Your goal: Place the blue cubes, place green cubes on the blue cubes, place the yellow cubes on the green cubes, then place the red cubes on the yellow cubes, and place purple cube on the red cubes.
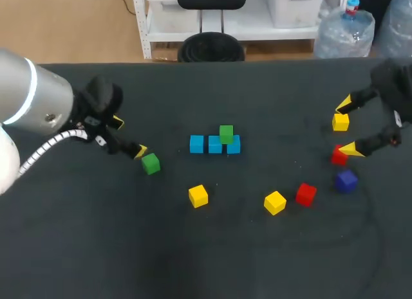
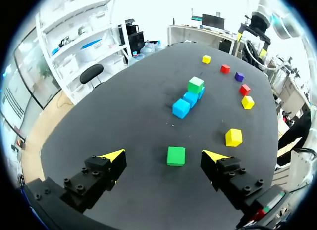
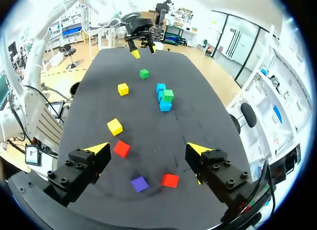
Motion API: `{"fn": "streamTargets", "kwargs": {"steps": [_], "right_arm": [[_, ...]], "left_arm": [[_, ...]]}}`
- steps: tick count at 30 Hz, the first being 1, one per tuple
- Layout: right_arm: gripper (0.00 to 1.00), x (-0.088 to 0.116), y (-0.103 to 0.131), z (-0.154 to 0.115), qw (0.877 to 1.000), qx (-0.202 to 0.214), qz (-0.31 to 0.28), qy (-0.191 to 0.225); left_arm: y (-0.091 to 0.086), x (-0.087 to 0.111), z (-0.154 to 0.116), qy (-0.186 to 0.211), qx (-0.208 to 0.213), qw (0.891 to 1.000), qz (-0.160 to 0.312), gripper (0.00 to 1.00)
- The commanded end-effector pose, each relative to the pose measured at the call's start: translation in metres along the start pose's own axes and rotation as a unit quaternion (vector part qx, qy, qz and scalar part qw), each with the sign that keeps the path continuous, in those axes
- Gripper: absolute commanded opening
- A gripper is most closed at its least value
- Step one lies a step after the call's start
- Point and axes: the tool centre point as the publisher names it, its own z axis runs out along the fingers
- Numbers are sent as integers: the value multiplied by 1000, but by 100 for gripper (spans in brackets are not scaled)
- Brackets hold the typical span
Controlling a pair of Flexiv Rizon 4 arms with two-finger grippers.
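Three blue cubes (image 1: 214, 145) lie in a row mid-table, with one green cube (image 1: 226, 133) on top toward the row's right end. A second green cube (image 1: 150, 163) lies left of them; in the left wrist view this green cube (image 2: 176, 156) sits on the table just ahead of my open left gripper (image 2: 164, 157), untouched. My left gripper (image 1: 129, 137) hovers beside it. At the right, my right gripper (image 1: 347, 126) stands open and empty above a yellow cube (image 1: 340, 121) and a red cube (image 1: 338, 155). The purple cube (image 1: 346, 181) lies just below them.
Two more yellow cubes (image 1: 198, 195) (image 1: 275, 202) and a second red cube (image 1: 306, 193) lie in front of the blue row. In the right wrist view a red cube (image 3: 170, 180) and the purple cube (image 3: 139, 183) lie under my right gripper (image 3: 147, 149).
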Motion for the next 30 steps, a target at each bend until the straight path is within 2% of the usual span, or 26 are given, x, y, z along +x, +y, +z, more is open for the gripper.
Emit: {"fn": "streamTargets", "kwargs": {"steps": [1,12,20,30], "right_arm": [[100,0,-1,1,1000,-1,0,-1],[100,0,-1,1,1000,-1,0,-1],[100,0,-1,1,1000,-1,0,-1],[100,0,-1,1,1000,-1,0,-1]], "left_arm": [[-9,6,18,12,0,1000,-2,100],[-28,27,47,1,15,1000,13,100],[-25,33,64,-1,25,999,24,100],[-21,35,69,6,34,999,33,100]]}}
